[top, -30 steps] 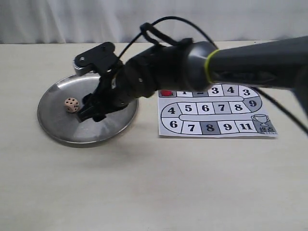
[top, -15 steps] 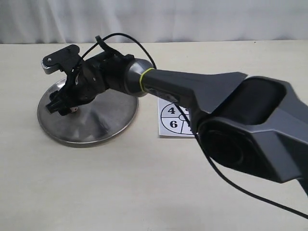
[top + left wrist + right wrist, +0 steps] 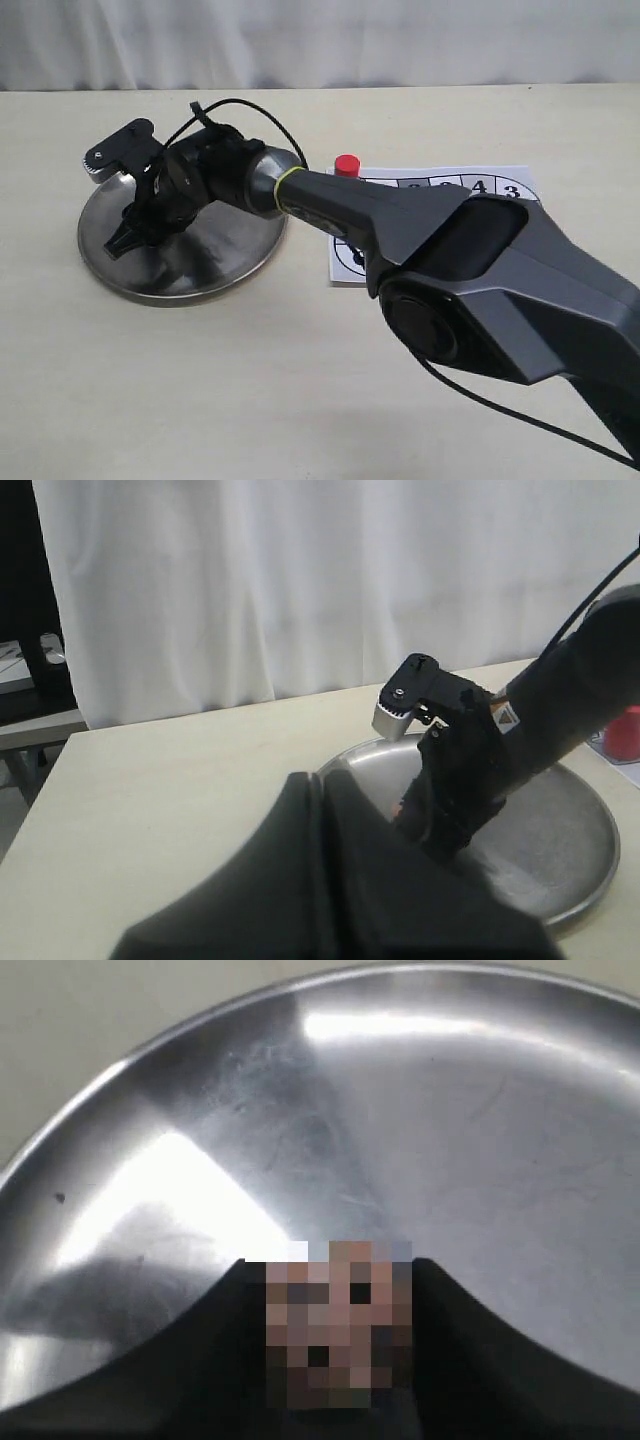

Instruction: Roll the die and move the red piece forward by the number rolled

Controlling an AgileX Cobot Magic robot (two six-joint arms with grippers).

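Observation:
The die (image 3: 335, 1330) shows in the right wrist view as a beige cube with black pips, held between the two dark fingers of my right gripper (image 3: 335, 1266), which is shut on it. In the exterior view that gripper (image 3: 124, 241) points down at the left part of the round metal plate (image 3: 190, 280), and the die is hidden behind it. The red piece (image 3: 347, 165) stands upright at the top left corner of the numbered paper board (image 3: 482, 185). My left gripper (image 3: 318, 780) is shut and empty, held well above the table.
The right arm's long dark body (image 3: 480, 280) stretches from the lower right across the board and covers most of its squares. White curtains hang behind the beige table (image 3: 200, 400). The red piece (image 3: 628, 732) also peeks in past the plate.
A second ago the die lay free on the plate, beside the right gripper. That gripper has swung left across the plate and now holds the die. The red piece has come back into sight.

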